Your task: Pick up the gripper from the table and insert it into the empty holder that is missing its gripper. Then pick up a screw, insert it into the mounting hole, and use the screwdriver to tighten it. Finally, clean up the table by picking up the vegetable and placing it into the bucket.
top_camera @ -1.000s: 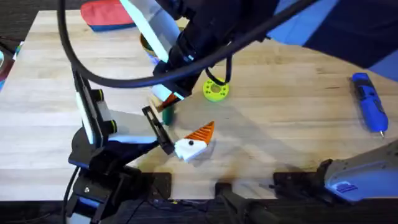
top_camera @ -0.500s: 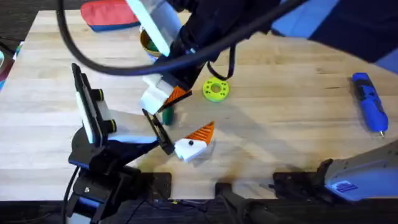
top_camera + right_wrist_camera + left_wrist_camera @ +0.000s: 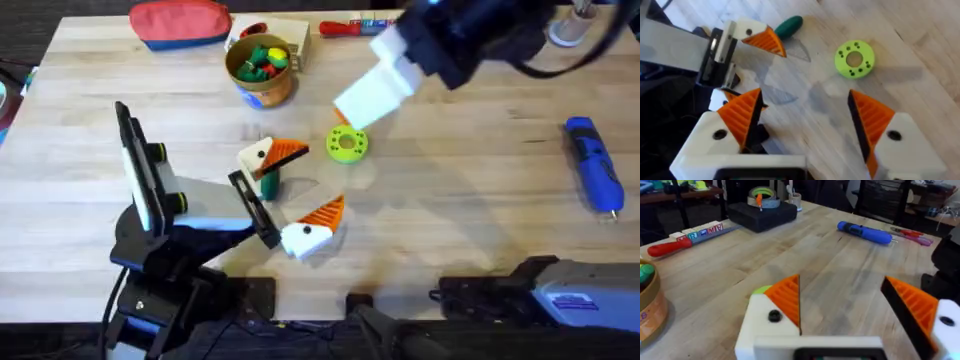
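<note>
The bucket (image 3: 260,68), a small round pail with a yellow rim and an orange-and-blue side, stands in the upper left-centre of the overhead view and holds a heap of green, red and yellow toys (image 3: 261,56); in the left wrist view its tan curved wall (image 3: 651,309) shows at the left edge. The desk (image 3: 460,210) is pale wood with a plain grain. Just right of centre lies a flat round green-and-yellow disc (image 3: 346,144), pierced with small holes. The vegetable (image 3: 267,184), smooth, dark green and oblong, lies left of centre, between the fingers of the left hand (image 3: 292,195); those white angular fingers with ribbed orange wedges stand wide apart and hold nothing. In the right wrist view the vegetable's rounded end (image 3: 788,26) shows just beyond one of those fingers. The right hand (image 3: 372,92) hangs blurred in the upper centre, above the disc and well right of the vegetable; its own view (image 3: 805,122) shows its jaws wide and empty. The screwdriver (image 3: 594,166), bright blue and thick-bodied, lies at the far right. A red pouch (image 3: 180,22) rests at the top left, a red-handled tool (image 3: 362,26) at the top centre
</note>
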